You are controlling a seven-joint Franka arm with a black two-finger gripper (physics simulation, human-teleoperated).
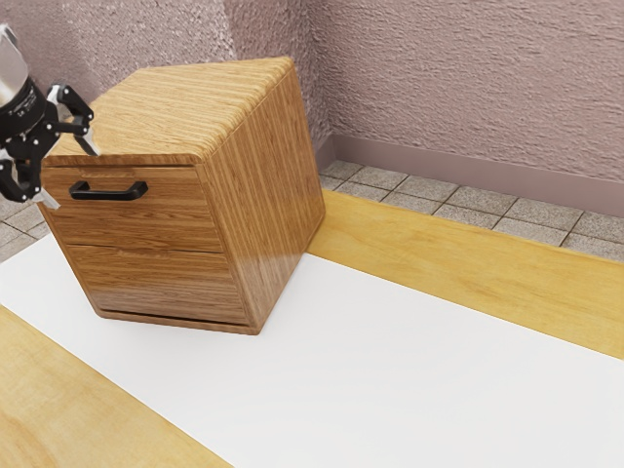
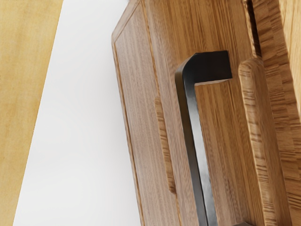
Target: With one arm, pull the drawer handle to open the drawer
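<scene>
The gripper (image 1: 70, 175) hangs with fingers spread, holding nothing, just beside the end of the handle (image 1: 107, 191) nearer the exterior view's left. This black bar sits on the top drawer (image 1: 146, 214) of the cabinet (image 1: 263, 166), which looks shut. The bar seems stiff and smooth, so gripping round its middle looks safest, and the drawer probably slides heavily.

Wrist link (image 1: 12, 63): pale grey-white cylinder with a smooth, glossy shell. Gripper (image 1: 71, 177): mostly black and mounted directly on the link. Its body carries small white lettering (image 1: 21, 109), too fine to read. The two fingers (image 1: 70, 105) are black, built of jointed bars with open gaps between them. Each finger ends in a slim light-grey pad (image 1: 90, 146).
</scene>
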